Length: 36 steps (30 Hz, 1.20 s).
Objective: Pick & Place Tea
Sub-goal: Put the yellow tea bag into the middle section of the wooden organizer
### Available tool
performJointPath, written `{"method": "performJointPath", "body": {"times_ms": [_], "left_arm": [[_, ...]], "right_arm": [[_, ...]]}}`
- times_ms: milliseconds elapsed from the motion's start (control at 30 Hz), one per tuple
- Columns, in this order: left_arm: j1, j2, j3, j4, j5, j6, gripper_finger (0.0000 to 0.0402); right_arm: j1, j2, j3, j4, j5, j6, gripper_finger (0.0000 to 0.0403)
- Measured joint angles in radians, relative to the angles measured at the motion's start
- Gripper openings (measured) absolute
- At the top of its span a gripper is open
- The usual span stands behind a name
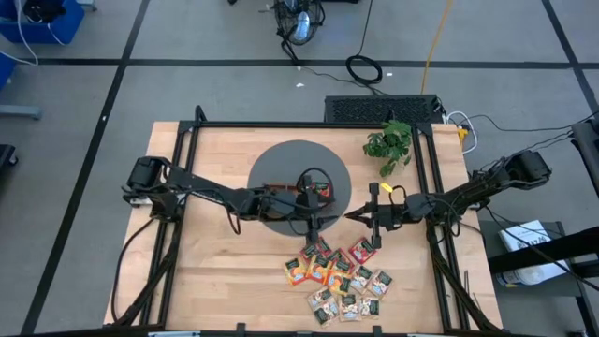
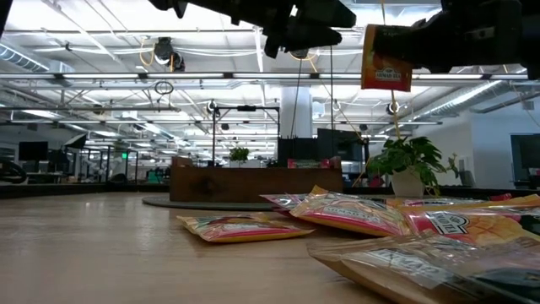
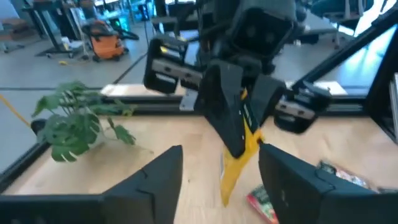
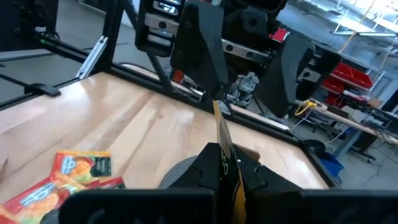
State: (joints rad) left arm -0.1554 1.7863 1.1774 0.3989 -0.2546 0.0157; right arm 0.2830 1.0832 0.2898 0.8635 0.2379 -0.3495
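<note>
Left gripper (image 1: 329,212) over the dark round mat (image 1: 281,159), fingers spread wide, nothing between them; one brown wooden tray (image 1: 292,196) beneath the arm. Right gripper (image 1: 360,214) just beside it, above the table, clamped on one orange-yellow flat tea sachet (image 3: 235,169) hanging on edge. Roughly a dozen red, orange-yellow and pale beige sachets (image 1: 339,278) lie clustered on the pale wooden tabletop (image 1: 215,271). One small potted green plant (image 1: 390,145) at far right.

Sachet labels (image 1: 339,284) too small to read; tray (image 1: 293,195) mostly arm-covered.
</note>
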Motion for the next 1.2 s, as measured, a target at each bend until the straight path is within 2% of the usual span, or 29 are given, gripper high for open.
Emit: {"method": "performJointPath", "body": {"times_ms": [200,467,800,967,1200], "left_arm": [[0.001,0.004,0.004,0.029,0.032,0.005,0.0225],[0.001,0.004,0.008,0.022,0.057,0.005,0.0194],[0.001,0.004,0.008,0.016,0.072,0.015,0.0161],[0.001,0.004,0.008,-0.01,0.072,0.048,0.0122],[0.0,0.004,0.008,-0.036,0.075,0.104,0.0025]], "right_arm": [[0.0,0.0,0.037,-0.017,-0.002,-0.003,0.0],[-0.001,0.022,0.073,-0.03,-0.002,-0.005,0.0],[-0.029,0.109,0.138,-0.029,-0.002,-0.004,0.0],[-0.029,0.115,0.139,-0.031,-0.002,-0.004,0.0],[-0.029,0.115,0.139,-0.05,-0.002,0.001,0.0]]}}
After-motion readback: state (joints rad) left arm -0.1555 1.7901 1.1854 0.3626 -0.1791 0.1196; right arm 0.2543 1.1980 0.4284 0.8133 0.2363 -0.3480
